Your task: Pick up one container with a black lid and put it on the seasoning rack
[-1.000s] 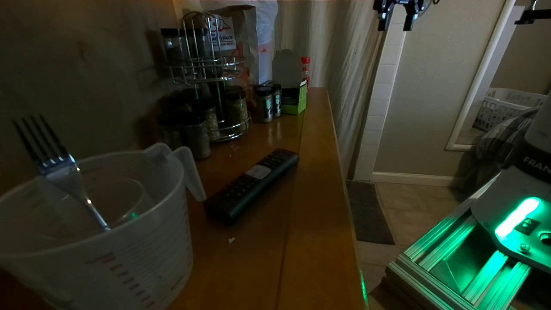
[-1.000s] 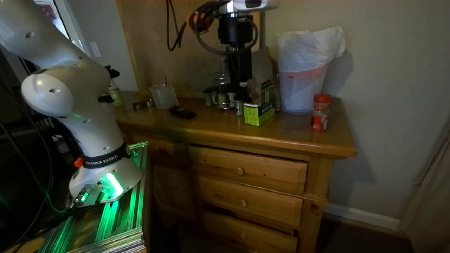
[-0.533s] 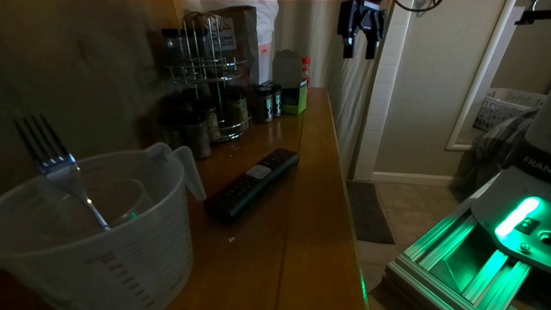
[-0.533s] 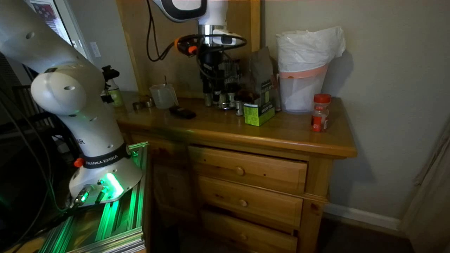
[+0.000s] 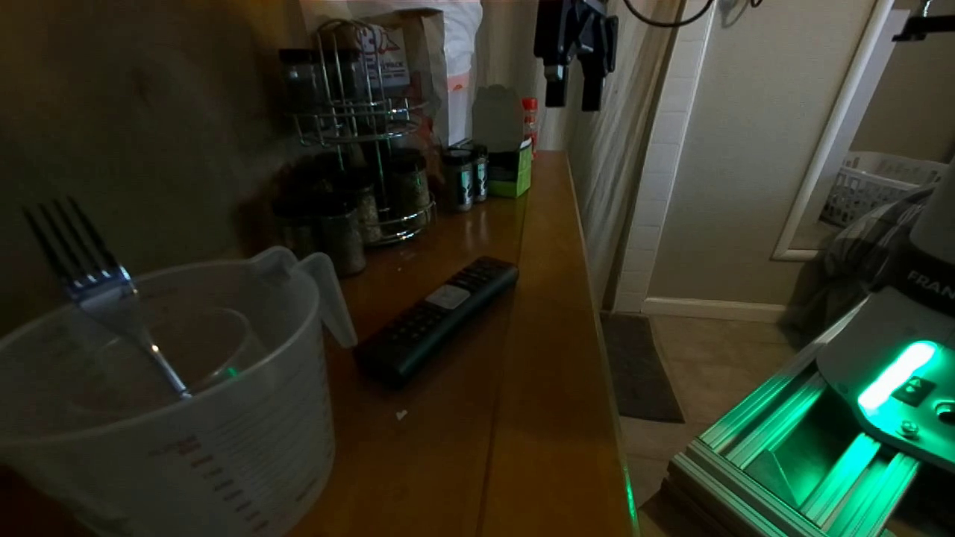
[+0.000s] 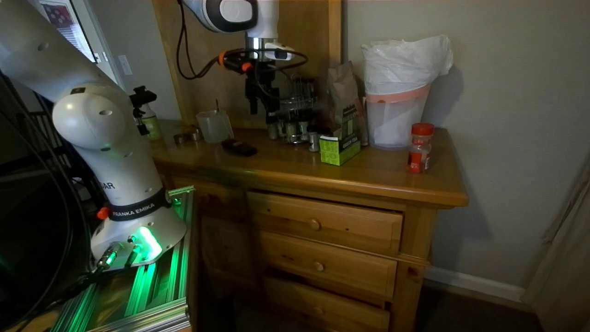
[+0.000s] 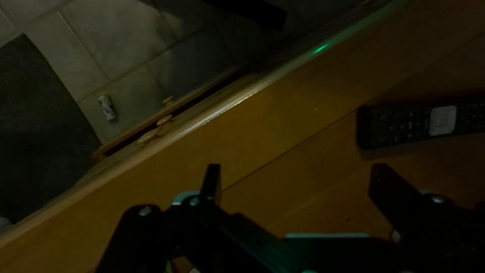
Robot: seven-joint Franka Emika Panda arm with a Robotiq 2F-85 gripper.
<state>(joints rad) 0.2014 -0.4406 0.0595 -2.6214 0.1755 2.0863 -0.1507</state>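
The gripper hangs above the dresser top, jaws spread, nothing between them. This looks like the approach; next it should line up over a black-lidded jar, likely one standing just beside the seasoning rack. Which one is unclear; the rack's lower tier lies half in shadow.

glossy wooden table catching the light, shiny metal-wire seasoning rack, glass spice jars, translucent plastic measuring jug, polished metal fork, dull plastic remote control, crinkled plastic bag
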